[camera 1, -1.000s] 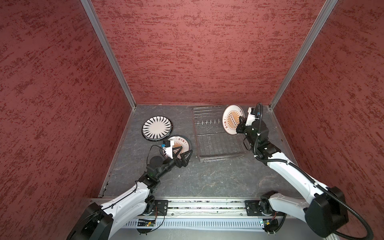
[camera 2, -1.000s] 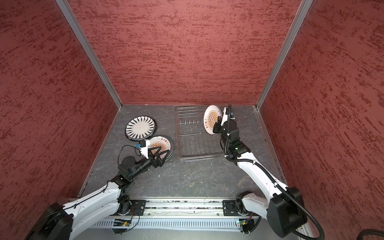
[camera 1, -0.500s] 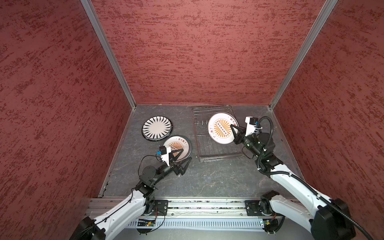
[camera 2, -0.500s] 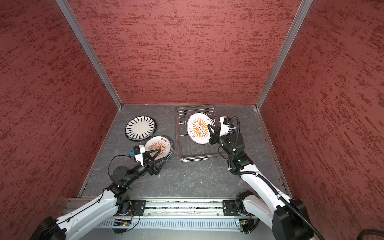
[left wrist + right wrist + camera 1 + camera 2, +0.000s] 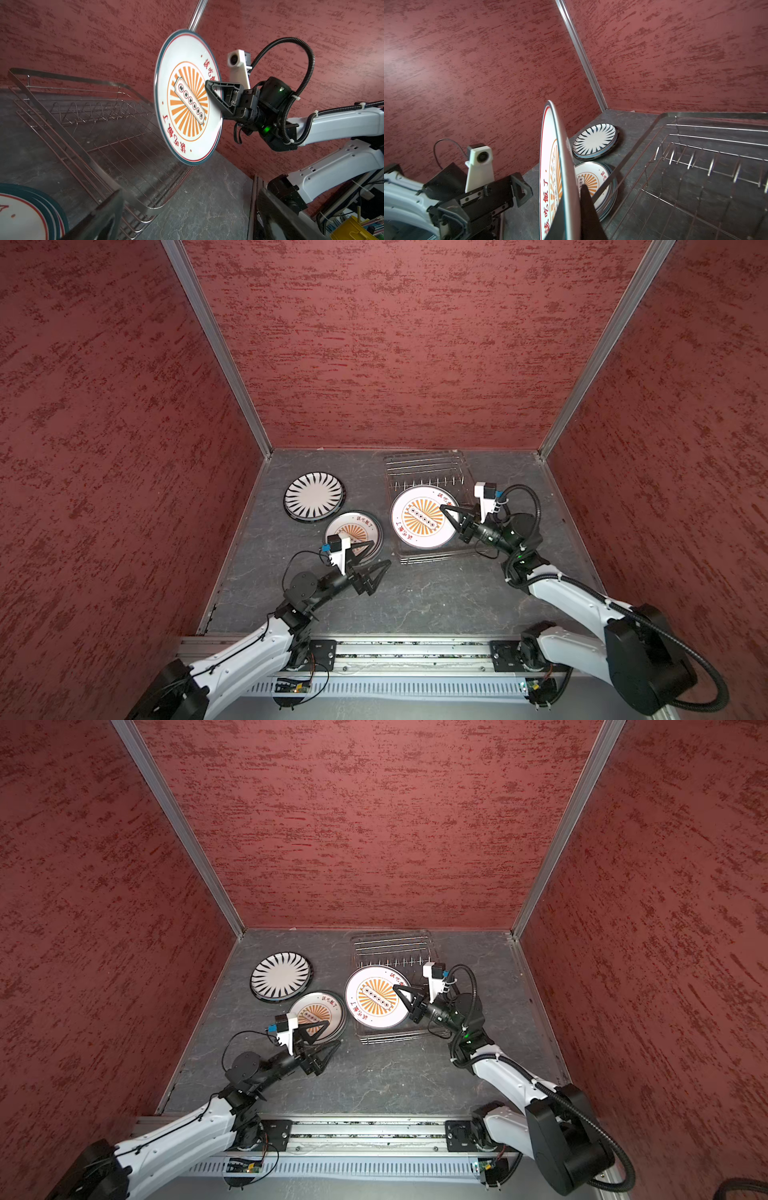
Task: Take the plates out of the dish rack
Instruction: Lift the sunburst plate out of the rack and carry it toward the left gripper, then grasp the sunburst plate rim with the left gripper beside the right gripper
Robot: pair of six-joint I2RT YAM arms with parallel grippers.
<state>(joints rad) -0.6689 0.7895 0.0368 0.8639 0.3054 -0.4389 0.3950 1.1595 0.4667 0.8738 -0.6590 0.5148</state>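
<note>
My right gripper is shut on the rim of a white plate with an orange sunburst. It holds the plate on edge in the air above the near half of the silver wire dish rack, face turned toward the left arm. My left gripper hangs open just left of the rack's near corner, apart from the plate, nothing between its fingers.
A stack of sunburst plates with a dark rim lies flat on the table left of the rack, partly under the left gripper. A black radial-stripe plate lies behind it. Red walls close three sides.
The right gripper has carried the sunburst plate from the rack's far right corner toward its near left, turning the face toward the left arm. The left gripper shifted slightly toward the near edge and stays open.
</note>
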